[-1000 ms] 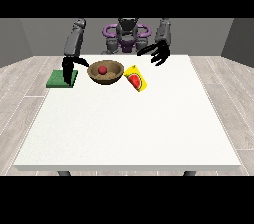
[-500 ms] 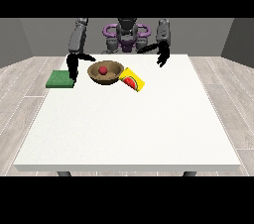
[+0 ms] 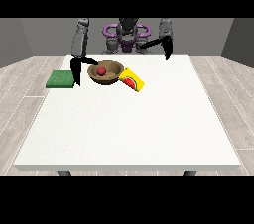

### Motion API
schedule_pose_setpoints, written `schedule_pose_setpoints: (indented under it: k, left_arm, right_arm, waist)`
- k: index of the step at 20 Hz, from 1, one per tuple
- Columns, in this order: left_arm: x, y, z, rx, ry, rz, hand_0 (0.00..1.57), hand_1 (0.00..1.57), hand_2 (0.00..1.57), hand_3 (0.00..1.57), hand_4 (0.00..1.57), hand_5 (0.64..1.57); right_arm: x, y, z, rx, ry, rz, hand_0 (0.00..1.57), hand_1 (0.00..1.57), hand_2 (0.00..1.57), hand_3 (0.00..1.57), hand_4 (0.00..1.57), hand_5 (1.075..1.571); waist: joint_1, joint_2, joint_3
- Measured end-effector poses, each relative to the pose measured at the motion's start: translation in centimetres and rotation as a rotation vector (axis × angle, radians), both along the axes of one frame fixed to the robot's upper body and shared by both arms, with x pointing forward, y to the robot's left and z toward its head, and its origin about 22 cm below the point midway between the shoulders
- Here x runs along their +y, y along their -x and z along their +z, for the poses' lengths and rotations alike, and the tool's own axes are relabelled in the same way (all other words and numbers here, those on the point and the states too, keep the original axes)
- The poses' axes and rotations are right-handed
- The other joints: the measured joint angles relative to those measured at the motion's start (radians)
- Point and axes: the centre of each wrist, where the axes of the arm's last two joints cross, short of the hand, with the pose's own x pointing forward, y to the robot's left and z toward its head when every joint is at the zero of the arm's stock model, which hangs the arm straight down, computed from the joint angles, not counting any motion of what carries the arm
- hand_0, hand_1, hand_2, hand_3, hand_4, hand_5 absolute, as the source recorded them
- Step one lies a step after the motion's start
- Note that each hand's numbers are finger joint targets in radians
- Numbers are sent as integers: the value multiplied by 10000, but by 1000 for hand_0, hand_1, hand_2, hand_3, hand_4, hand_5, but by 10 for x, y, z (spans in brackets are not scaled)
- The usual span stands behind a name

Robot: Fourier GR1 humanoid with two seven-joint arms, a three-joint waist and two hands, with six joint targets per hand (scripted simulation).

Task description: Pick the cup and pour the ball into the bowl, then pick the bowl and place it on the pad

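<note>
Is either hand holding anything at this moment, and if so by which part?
Neither holds anything. The hand at the view's left hangs between pad and bowl; the hand at the view's right is raised.

Both hands' fingers [image 3: 77, 77] open.

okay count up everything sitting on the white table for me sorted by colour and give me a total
Brown: 1, the bowl
Red: 1, the ball inside the bowl
Yellow: 1, the cup lying on its side, with a watermelon picture
Green: 1, the pad
Total: 4
</note>
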Motion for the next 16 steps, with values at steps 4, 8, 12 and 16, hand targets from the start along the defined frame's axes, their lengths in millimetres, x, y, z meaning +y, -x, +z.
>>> schedule_pose_setpoints:
  k: [4, 8, 12, 16]
  left_arm:
    - [-6, 0, 10, -268, -43, -187, 0, 0, 0, 0, 0, 1559]
    - [-1, -3, 12, -169, -47, -139, 0, 0, 0, 0, 0, 1562]
    - [14, -1, 1, 314, -82, -55, 0, 0, 0, 0, 0, 1563]
    - [20, 2, -10, 387, 1, 130, 0, 0, 0, 0, 0, 1565]
  right_arm:
    - [3, 0, 1, -334, -79, -236, 0, 0, 0, 0, 227, 1532]
    - [21, -9, 3, -192, -384, -351, 0, 0, 0, 0, 292, 1538]
    - [44, -16, 2, 481, -571, -314, 0, 0, 0, 0, 374, 1551]
    - [67, -27, 8, 767, -757, -108, 0, 0, 0, 0, 354, 1546]
  waist:
    - [148, 244, -117]
    - [189, 256, 32]
    - [189, -162, 164]
    - [52, -215, 238]
